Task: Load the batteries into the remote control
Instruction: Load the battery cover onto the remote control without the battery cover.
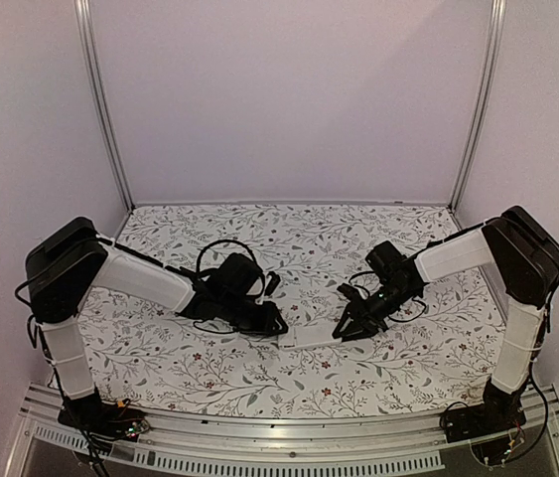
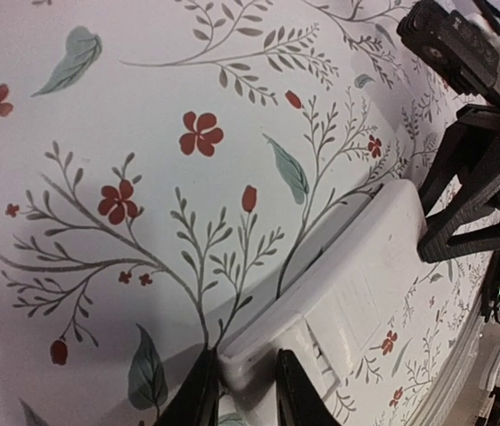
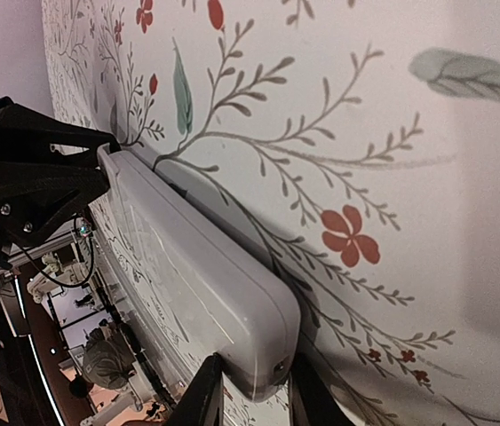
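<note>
The remote control (image 1: 309, 336) is a slim white handset low over the floral table, between both arms. Its plain back faces up, and the outline of a cover shows near the left end (image 2: 356, 284). My left gripper (image 1: 277, 326) is shut on that end, its dark fingers pressing either side (image 2: 245, 366). My right gripper (image 1: 344, 329) is shut on the rounded opposite end (image 3: 257, 386) of the remote control (image 3: 196, 266). Each wrist view shows the other gripper at the far end. The batteries are out of view.
A floral cloth (image 1: 259, 238) covers the table. White walls stand behind and on both sides, with metal posts (image 1: 105, 109) at the back corners. An aluminium rail (image 1: 289, 437) runs along the near edge, and cables loop by the wrists (image 1: 221, 250).
</note>
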You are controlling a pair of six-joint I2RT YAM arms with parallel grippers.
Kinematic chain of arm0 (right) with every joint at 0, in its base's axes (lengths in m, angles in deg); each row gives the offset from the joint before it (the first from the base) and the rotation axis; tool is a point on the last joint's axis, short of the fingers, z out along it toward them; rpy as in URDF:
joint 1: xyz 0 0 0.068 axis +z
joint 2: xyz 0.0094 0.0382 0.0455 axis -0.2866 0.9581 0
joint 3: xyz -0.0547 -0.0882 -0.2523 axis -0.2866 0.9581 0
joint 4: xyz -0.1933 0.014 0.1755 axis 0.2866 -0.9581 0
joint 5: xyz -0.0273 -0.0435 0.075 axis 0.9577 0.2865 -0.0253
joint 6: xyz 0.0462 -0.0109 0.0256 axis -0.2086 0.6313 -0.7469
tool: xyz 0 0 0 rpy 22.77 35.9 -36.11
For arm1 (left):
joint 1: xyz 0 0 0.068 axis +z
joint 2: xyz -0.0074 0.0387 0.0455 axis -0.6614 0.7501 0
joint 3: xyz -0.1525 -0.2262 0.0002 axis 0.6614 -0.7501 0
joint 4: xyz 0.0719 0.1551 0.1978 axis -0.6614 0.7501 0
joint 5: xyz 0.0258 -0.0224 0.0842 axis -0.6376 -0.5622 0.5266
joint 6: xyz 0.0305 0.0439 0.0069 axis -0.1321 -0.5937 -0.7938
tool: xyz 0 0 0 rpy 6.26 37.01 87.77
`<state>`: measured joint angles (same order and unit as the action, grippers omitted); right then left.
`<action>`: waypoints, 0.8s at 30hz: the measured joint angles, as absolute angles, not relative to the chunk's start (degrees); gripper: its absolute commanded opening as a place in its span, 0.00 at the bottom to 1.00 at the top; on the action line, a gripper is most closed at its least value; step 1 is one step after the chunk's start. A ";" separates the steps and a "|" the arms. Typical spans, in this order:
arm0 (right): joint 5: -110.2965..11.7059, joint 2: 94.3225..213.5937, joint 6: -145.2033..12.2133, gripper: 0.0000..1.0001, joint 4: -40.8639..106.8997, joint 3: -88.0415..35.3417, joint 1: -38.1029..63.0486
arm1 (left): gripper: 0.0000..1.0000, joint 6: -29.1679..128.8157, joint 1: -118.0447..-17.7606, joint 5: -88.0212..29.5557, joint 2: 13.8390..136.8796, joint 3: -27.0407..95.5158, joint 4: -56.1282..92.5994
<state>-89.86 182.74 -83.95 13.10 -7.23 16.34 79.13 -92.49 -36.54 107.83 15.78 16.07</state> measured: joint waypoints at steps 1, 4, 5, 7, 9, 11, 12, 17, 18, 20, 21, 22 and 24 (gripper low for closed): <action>-89.86 182.74 -83.97 0.23 13.08 -7.23 16.34 | 0.20 78.87 -92.49 -36.50 108.05 16.39 16.81; -89.84 182.76 -83.93 0.22 12.97 -7.23 16.34 | 0.17 78.08 -92.43 -36.54 108.72 18.36 18.80; -89.86 182.76 -83.95 0.22 12.93 -7.23 16.34 | 0.17 77.93 -92.38 -36.57 108.86 18.82 19.19; -89.84 182.76 -83.97 0.22 12.90 -7.23 16.36 | 0.17 77.62 -92.34 -36.79 108.94 19.37 19.59; -89.82 182.76 -83.97 0.22 12.90 -7.21 16.36 | 0.17 77.69 -92.34 -36.85 108.94 19.43 19.69; -89.82 182.76 -84.06 0.22 12.90 -7.21 16.36 | 0.20 78.12 -92.34 -36.85 108.92 19.41 19.72; -89.82 182.76 -84.11 0.22 12.90 -7.21 16.36 | 0.20 78.43 -92.34 -36.85 108.86 19.32 19.67; -90.10 182.76 -84.15 0.21 13.56 -6.75 16.36 | 0.22 81.01 -92.36 -36.85 108.35 17.88 19.45; -90.21 182.74 -84.17 0.21 13.65 -6.61 16.36 | 0.23 81.58 -92.36 -36.89 108.18 17.53 19.50; -90.38 182.63 -84.19 0.21 13.97 -6.24 16.36 | 0.23 82.65 -92.43 -36.96 107.72 16.72 19.30; -90.41 182.57 -84.21 0.21 14.08 -6.11 16.36 | 0.25 83.11 -92.49 -37.05 107.46 16.31 19.21; -90.45 182.46 -84.24 0.21 14.22 -5.98 16.40 | 0.27 83.50 -92.60 -37.03 107.26 16.00 19.08; -90.45 182.30 -84.28 0.21 14.50 -5.70 16.47 | 0.29 84.07 -92.76 -37.11 107.04 15.52 18.80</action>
<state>-90.45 182.30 -84.28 14.50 -5.70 16.47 84.07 -92.76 -37.11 107.04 15.52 18.80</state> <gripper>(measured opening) 0.214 0.259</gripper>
